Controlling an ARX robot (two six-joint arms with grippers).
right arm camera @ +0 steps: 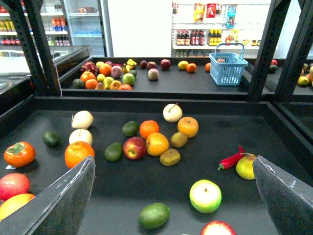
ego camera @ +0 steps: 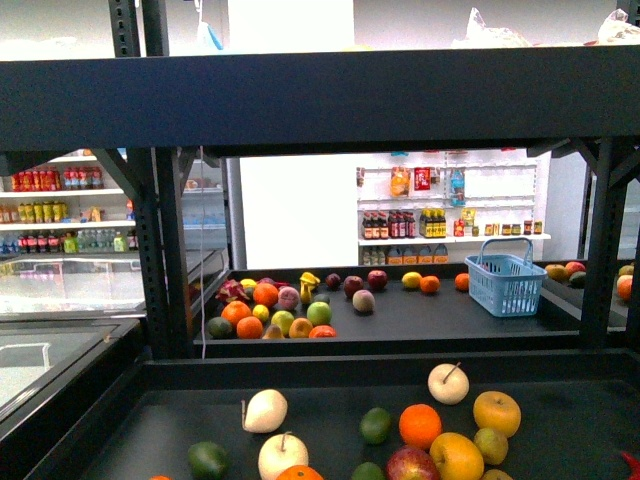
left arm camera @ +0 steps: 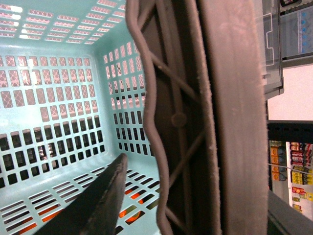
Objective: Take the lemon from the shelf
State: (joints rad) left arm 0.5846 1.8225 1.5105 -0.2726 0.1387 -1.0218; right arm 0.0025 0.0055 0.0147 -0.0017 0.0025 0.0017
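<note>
A shop lay behind, with white shelves of bottles (ego camera: pixel 400 225) on the back wall and a glass-fronted cooler on the left. In front stood the black shelf (ego camera: pixel 320 95), its perforated uprights carrying dark tray-like decks. The far deck held a cluster of mixed fruit on the left, a few apples in the middle and a blue basket (ego camera: pixel 505 285) standing upright on the right.

The near deck was strewn with fruit lying well apart: three white pears, a yellow apple (right arm camera: pixel 188 126) with an orange (right arm camera: pixel 149 129) beside it, a red apple (right arm camera: pixel 134 148), limes and a persimmon. The lemon (right arm camera: pixel 246 166) lay on this deck toward its right side, touching the end of a red chili (right arm camera: pixel 231 159) and just beside one finger of the right gripper (right arm camera: pixel 173 164). That gripper hung above the deck with its jaws spread wide and nothing between them. The lemon did not show in the front view.

The left wrist camera looked into a teal basket (left arm camera: pixel 58 98) with slotted walls, with something orange showing through the floor slots. A dark finger (left arm camera: pixel 98 205) of the left gripper (left arm camera: pixel 156 176) reached in, and a ribbed brown part filled much of the picture. Whether those jaws were closed or held anything could not be told.
</note>
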